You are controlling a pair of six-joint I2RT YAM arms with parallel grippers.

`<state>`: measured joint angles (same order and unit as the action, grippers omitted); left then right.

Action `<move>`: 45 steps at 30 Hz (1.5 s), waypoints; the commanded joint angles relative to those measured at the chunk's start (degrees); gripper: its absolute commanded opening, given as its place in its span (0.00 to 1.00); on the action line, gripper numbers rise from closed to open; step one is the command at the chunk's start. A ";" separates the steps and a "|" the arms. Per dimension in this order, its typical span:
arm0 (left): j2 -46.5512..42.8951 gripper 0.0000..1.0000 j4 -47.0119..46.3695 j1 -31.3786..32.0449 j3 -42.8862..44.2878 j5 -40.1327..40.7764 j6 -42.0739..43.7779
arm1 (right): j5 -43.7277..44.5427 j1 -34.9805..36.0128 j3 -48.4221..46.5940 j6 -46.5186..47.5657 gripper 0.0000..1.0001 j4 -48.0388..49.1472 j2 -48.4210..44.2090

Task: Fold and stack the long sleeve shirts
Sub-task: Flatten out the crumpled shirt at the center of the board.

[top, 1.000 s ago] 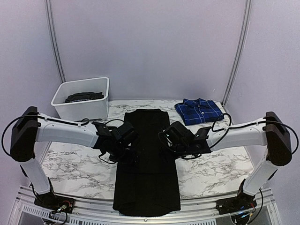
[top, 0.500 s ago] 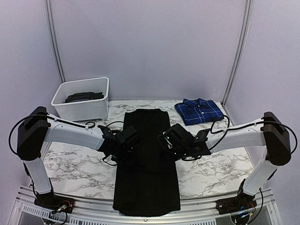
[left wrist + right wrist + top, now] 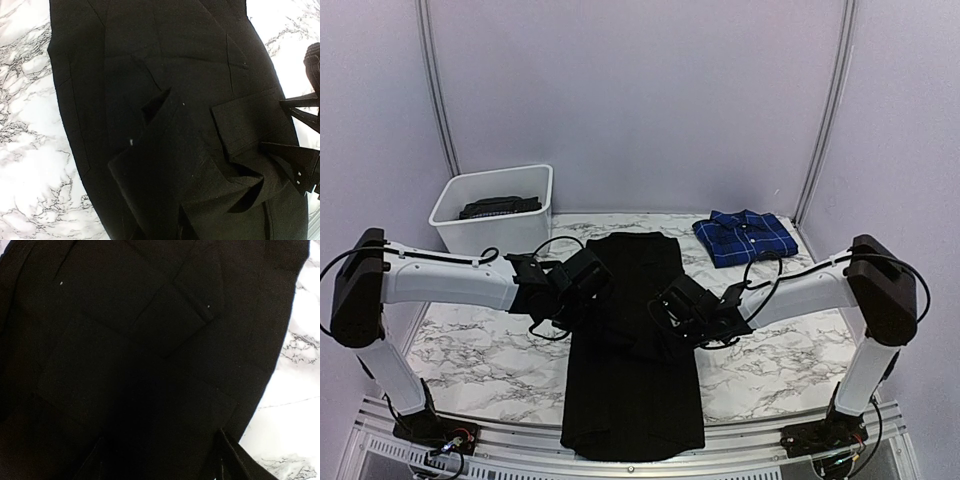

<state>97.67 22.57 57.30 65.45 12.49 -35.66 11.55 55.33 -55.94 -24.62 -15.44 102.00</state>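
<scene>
Black shirt [image 3: 632, 400] lies down the table's [image 3: 470, 350] middle to its near edge; your left gripper [image 3: 592, 298] pinches its raised fold, right gripper [image 3: 160, 450] spread wide above.

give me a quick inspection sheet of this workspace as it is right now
surface: marble-pattern table, no spills seen
job's things: black shirt laid lengthwise mid-table, sleeves folded in; plaid shirt folded at far right
clutter: white bin far left, dark item inside
grippers: left gripper seems pinched on a black shirt fold; right gripper open over it
cables: black cables loop beside both wrists
surroundings: plain walls, metal posts
</scene>
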 commanded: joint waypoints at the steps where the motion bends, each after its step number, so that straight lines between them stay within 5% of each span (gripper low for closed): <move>1: -0.57 0.12 0.02 -0.52 0.14 0.40 0.01 | 0.63 -0.24 -2.17 -0.44 0.64 0.01 2.14; 5: -1.07 0.11 -0.07 -0.60 -0.04 0.61 -0.04 | 0.84 -0.23 -1.99 -0.77 0.51 0.06 3.11; 9: -1.94 0.11 -0.29 -1.28 -0.47 0.60 -0.29 | 1.89 -0.32 -2.51 -0.92 0.25 -0.73 2.59; 12: -2.34 0.11 -0.33 -1.70 -0.74 0.46 -0.33 | 2.96 -0.40 -3.82 -0.59 0.15 -2.30 1.68; 20: -3.01 0.11 -0.40 -2.25 -1.44 -0.14 -0.31 | 3.51 -1.15 -5.98 0.36 0.22 -4.37 -3.35; 24: -3.20 0.11 -0.52 -2.45 -1.64 -0.60 -0.38 | 1.26 -2.55 -5.11 -0.03 0.09 -3.24 -4.34; 32: -4.00 0.11 -0.51 -3.30 -2.13 -1.13 -0.31 | 1.41 -4.05 -5.95 0.12 0.00 -3.73 -5.19; 45: -14.99 0.11 3.09 -14.98 -2.06 3.39 -0.02 | 8.67 -22.34 -13.42 5.01 0.00 -7.57 -11.92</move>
<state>85.76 22.74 45.78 62.57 13.61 -36.62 16.25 38.00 -64.86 -22.81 -21.65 91.77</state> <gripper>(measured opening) 0.109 0.005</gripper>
